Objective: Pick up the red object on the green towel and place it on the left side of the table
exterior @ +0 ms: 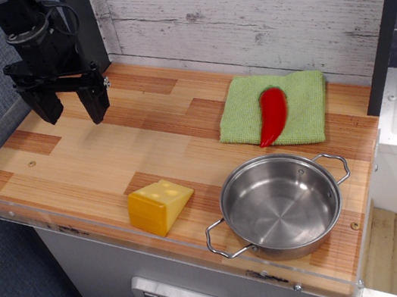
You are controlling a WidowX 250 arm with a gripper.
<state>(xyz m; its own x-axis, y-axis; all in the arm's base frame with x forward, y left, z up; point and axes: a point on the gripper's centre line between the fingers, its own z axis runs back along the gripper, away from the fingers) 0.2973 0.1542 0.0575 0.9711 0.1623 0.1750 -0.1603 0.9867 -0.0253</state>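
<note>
A glossy red chili pepper [273,115] lies lengthwise on the light green towel [305,105] at the back right of the wooden table [94,167]. Its tip points toward the front. My black gripper [72,108] hangs over the back left of the table, far to the left of the pepper. Its two fingers [94,101] point down, spread apart, with nothing between them.
A yellow cheese wedge [159,204] sits near the front edge at the middle. A steel pot [280,203] with two handles stands at the front right, just in front of the towel. A grey plank wall [251,8] runs behind the table.
</note>
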